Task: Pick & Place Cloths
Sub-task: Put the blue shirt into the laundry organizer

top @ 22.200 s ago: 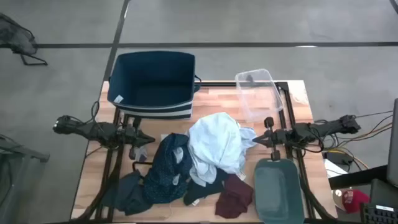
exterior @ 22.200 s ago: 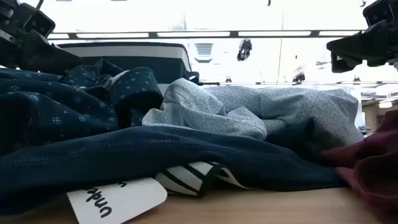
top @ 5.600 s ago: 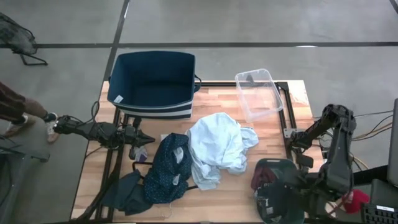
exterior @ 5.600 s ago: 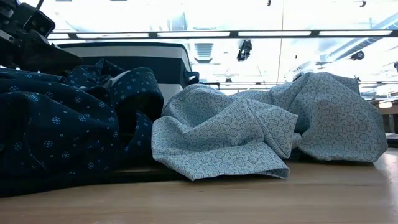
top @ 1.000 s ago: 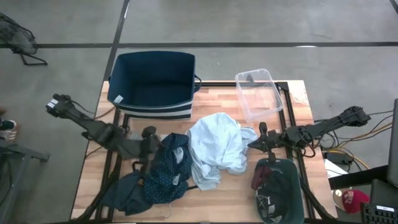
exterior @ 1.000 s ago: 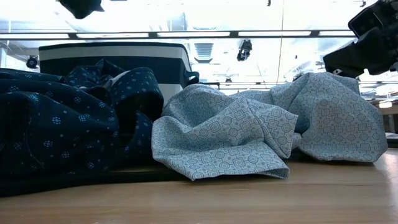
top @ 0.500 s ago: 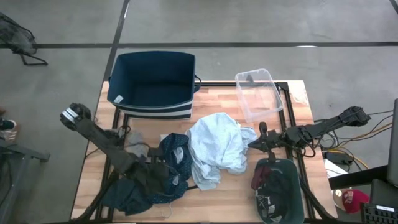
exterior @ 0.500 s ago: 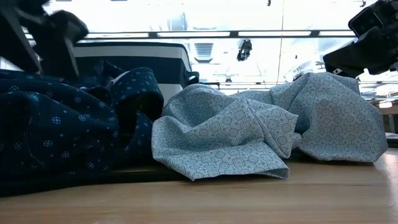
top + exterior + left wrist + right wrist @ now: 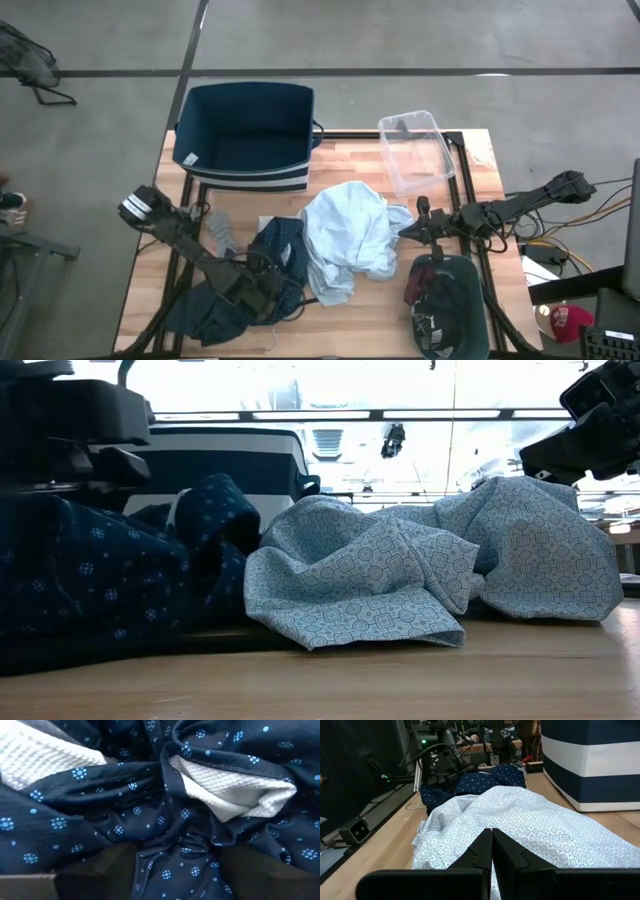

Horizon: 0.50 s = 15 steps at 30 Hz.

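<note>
Wooden table (image 9: 360, 310) carries the work: the left gripper (image 9: 262, 290) presses into the crumpled navy white-dotted cloth (image 9: 165, 835), and its jaws are still open, though whether they are closing I cannot tell. The right gripper (image 9: 491, 845), jaws together and empty, waits beside the large pale-blue patterned shirt (image 9: 345, 240). Some garments already fill the dark green tub (image 9: 470, 300); the dotted piece, shirt and a dark teal cloth (image 9: 205, 310) remain.

Two dark, near-black slender arms with jointed links. Left arm (image 9: 190, 248): white-marked block at outer joint, black cable looped alongside. Right arm (image 9: 520, 206): thin and tapering, cable along its length. Right gripper (image 9: 491, 851): matte black wedge-shaped fingers, tips narrowing, flat black base bar.
</note>
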{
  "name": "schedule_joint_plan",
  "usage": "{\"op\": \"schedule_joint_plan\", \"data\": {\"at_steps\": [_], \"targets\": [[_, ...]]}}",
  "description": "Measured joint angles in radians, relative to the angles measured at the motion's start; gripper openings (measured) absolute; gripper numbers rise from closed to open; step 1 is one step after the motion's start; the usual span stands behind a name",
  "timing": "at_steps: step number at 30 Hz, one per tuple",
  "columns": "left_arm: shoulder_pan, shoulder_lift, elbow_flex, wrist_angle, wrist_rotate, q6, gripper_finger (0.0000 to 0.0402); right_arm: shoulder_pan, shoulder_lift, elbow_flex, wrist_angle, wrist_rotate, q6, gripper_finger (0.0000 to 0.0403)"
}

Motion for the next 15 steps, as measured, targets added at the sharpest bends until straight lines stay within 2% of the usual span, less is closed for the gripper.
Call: {"op": "schedule_joint_plan", "data": {"at_steps": [2, 4, 8, 9, 15], "targets": [[0.001, 0.012, 0.0, 0.014, 0.003, -0.01, 0.0227, 0.0, 0.0, 0.0, 0.0, 0.0, 0.015, 0.0009], [0.003, 0.018, 0.001, 0.03, 0.004, -0.013, 0.0181, 0.0, 0.0, 0.0, 0.0, 0.0, 0.019, 0.0009], [0.008, 0.0, 0.001, 0.039, 0.002, -0.008, 0.0049, 0.0, 0.0, 0.0, 0.0, 0.0, 0.018, 0.0009], [0.009, -0.006, 0.001, 0.038, 0.002, -0.004, 0.0028, 0.0, 0.0, 0.0, 0.0, 0.0, 0.017, 0.0009], [0.009, -0.061, 0.001, -0.005, -0.007, 0.007, 0.0019, 0.0, 0.0, 0.0, -0.008, 0.0, 0.017, 0.0009]]}}
